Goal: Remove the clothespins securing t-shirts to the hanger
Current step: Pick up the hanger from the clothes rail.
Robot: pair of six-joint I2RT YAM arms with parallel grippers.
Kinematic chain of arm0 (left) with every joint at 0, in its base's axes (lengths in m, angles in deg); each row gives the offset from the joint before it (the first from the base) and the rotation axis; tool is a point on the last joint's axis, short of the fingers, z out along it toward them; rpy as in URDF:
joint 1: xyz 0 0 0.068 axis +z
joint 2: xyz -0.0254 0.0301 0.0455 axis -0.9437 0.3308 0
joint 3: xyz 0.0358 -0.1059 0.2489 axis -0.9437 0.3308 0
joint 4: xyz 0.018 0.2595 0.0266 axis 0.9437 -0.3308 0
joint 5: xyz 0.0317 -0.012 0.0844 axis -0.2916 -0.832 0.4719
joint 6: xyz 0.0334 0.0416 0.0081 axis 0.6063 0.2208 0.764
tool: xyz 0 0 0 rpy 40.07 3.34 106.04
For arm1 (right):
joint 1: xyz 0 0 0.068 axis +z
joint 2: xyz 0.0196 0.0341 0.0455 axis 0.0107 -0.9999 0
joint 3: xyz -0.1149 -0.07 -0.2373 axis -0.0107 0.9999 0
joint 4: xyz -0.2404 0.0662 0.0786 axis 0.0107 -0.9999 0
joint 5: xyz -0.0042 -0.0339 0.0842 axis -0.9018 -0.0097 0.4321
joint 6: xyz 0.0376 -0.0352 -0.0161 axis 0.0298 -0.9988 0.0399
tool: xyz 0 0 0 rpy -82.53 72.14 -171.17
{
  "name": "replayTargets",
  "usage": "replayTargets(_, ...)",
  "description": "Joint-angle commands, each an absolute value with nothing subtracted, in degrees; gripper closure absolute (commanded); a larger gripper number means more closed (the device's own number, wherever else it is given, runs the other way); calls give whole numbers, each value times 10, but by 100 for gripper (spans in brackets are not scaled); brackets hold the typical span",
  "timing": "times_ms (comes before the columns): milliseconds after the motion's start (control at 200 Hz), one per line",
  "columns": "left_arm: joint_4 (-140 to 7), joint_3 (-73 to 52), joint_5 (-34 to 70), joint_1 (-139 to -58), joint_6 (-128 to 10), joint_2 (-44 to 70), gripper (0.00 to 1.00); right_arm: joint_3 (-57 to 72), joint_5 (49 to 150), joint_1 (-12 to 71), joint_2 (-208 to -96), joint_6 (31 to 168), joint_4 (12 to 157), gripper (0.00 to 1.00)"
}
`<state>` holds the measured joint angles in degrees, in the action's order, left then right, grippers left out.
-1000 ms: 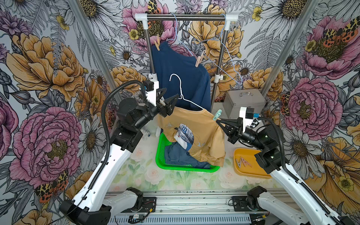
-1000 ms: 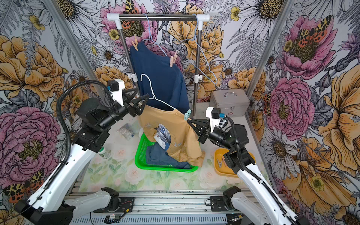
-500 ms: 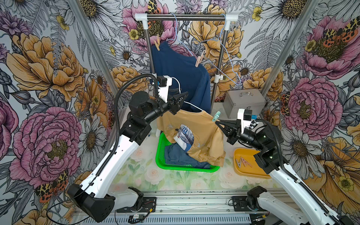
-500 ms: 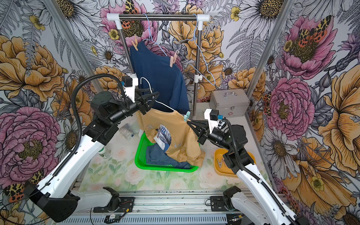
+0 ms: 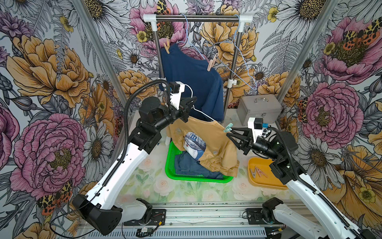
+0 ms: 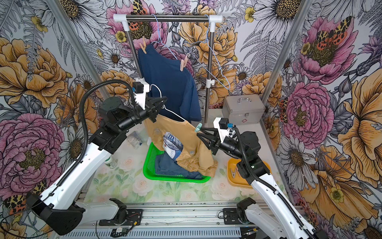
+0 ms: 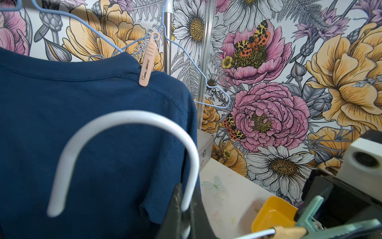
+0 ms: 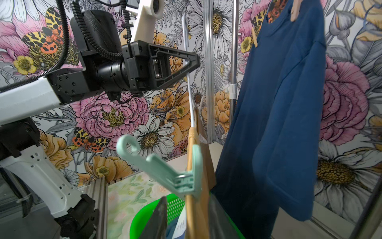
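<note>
A navy t-shirt (image 5: 189,165) is being held in the green basket (image 5: 196,179) below the left gripper (image 5: 193,100), a few clothespins (image 5: 257,172) in the yellow tray (image 5: 260,183) under the right gripper (image 5: 228,135). The white hanger (image 5: 203,115) bearing the tan t-shirt (image 5: 219,144) is being pinched by the closed left gripper. One mint clothespin (image 5: 228,127) is being left on its shoulder, at the right gripper's parted, empty tips. Two peach clothespins (image 5: 166,47) (image 5: 211,64) are being worn by the third t-shirt (image 5: 192,76), navy, beyond.

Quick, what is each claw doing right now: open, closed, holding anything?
Left claw: closed on the white hanger.
Right claw: open, holding nothing, tips beside the mint clothespin on the tan t-shirt.
</note>
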<state>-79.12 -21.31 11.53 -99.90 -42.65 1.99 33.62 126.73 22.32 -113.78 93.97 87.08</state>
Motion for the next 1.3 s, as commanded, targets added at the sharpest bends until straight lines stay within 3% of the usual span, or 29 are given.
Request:
replayTargets(0,-822,-244,158,-1001,-356,0,100,299,1259,227,-1142,906,820,42)
replayTargets(110,-849,-270,165,-988,-328,-6,100,291,1243,227,-1136,901,814,13)
replayTargets(205,-850,-282,166,-970,-332,-15,100,281,1238,227,-1136,897,803,6)
replayTargets(580,-847,-277,161,-1007,-352,-27,100,248,1222,223,-1135,867,759,3)
replayTargets(900,-808,-193,320,-1167,-303,20,100,187,1247,182,-1103,821,600,2)
replayTargets(1295,-707,-78,420,-1175,-324,3,100,159,1248,154,-1114,734,414,1)
